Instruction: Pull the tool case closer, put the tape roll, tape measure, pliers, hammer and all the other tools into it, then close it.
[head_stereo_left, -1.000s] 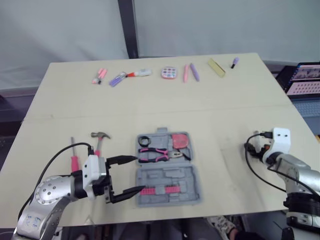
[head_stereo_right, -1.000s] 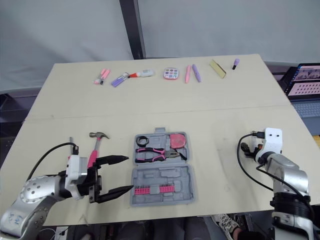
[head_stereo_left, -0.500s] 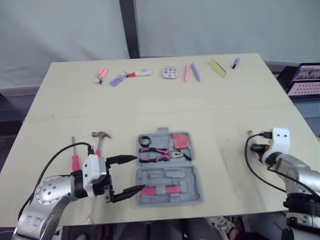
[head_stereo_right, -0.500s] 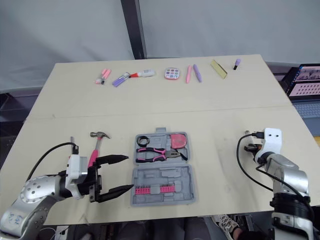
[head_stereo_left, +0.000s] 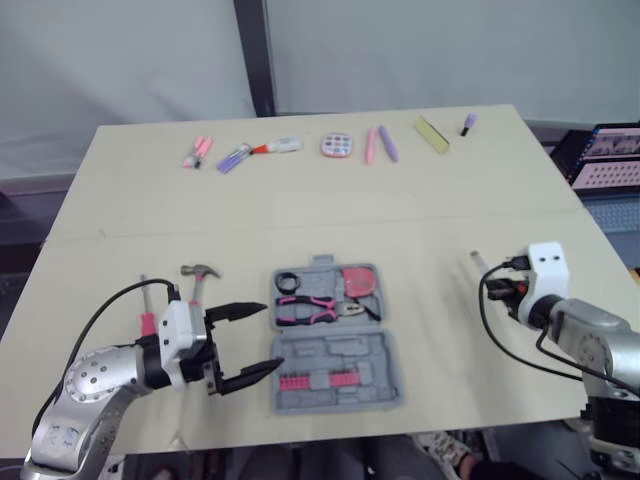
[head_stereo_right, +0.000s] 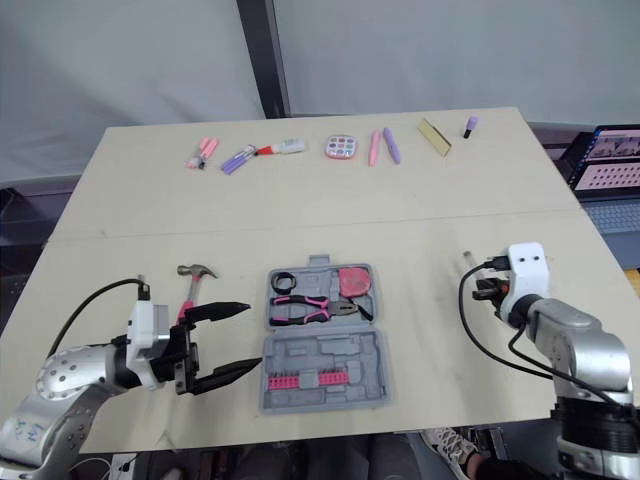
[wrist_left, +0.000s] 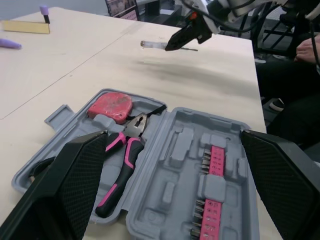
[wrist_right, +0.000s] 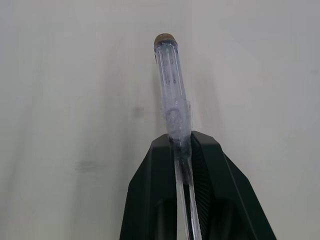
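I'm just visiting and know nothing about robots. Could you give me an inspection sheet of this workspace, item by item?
Surface: beige table with a seam across it.
Job's things: grey tool case lies open with the tape roll, pliers and tape measure inside. The hammer and pink screwdriver lie outside, to its left.
Clutter: markers, palette and pens along the far edge.
Grippers: left gripper has its jaws open beside the case; right gripper is shut on a clear screwdriver.
Cables: a black cable loops off each wrist.
Surroundings: grey curtain, dark pole, screen at right.
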